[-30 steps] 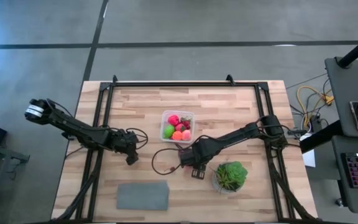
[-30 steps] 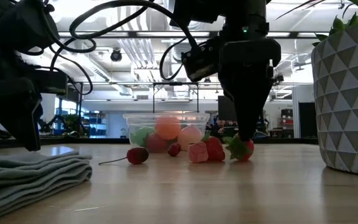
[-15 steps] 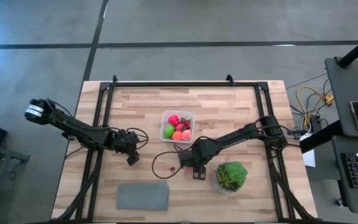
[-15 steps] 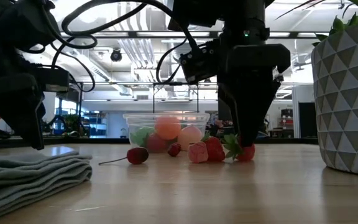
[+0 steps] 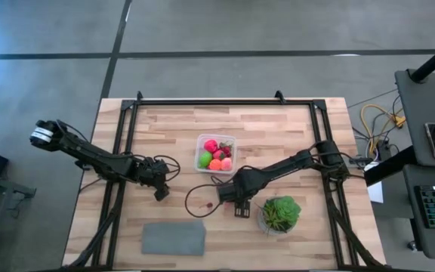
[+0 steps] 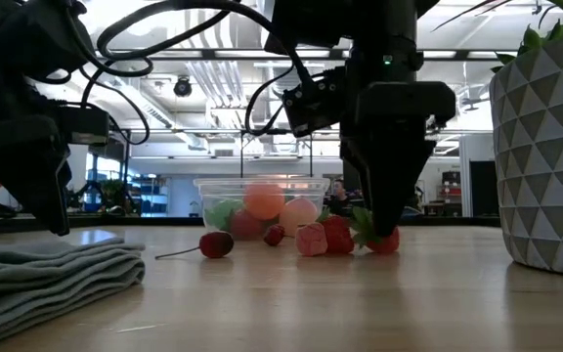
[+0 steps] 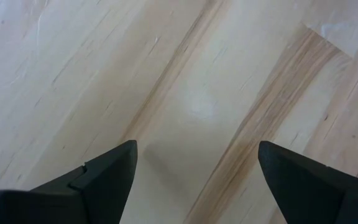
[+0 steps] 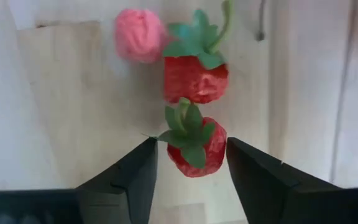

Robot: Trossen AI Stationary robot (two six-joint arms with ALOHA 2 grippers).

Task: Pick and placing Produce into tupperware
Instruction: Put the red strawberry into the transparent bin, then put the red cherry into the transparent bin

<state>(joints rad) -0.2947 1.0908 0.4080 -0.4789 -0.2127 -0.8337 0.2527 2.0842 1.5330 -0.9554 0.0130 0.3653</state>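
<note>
The clear tupperware (image 5: 200, 140) stands mid-table and holds lime-green, orange, pink and red round produce (image 5: 215, 156). On the wood near it lie a pink piece (image 8: 140, 34), a strawberry (image 8: 194, 78) and a second strawberry (image 8: 199, 152). A stemmed cherry (image 6: 216, 244) lies on the table farther to the left. My right gripper (image 8: 191, 149) points down over the second strawberry, open, with one finger close on either side of it. My left gripper (image 7: 197, 162) hangs open over bare wood at the left. My right gripper comes from above, its fingertips (image 8: 149, 152) right at the two sides of the strawberry's body (image 8: 215, 149). Whether they touch it, I cannot tell. The strawberry lies on the table (image 6: 384, 241), its leafy cap toward the other strawberry.
A potted plant (image 5: 279, 214) in a faceted white pot (image 6: 550, 147) stands just right of my right gripper. A folded grey mat (image 5: 174, 237) lies at the near edge. Black frame rails run along the table's sides.
My right gripper's fingers have spread wider around the strawberry and then narrowed partway again, while the wrist has rolled slightly. The strawberry has stayed on the table.
</note>
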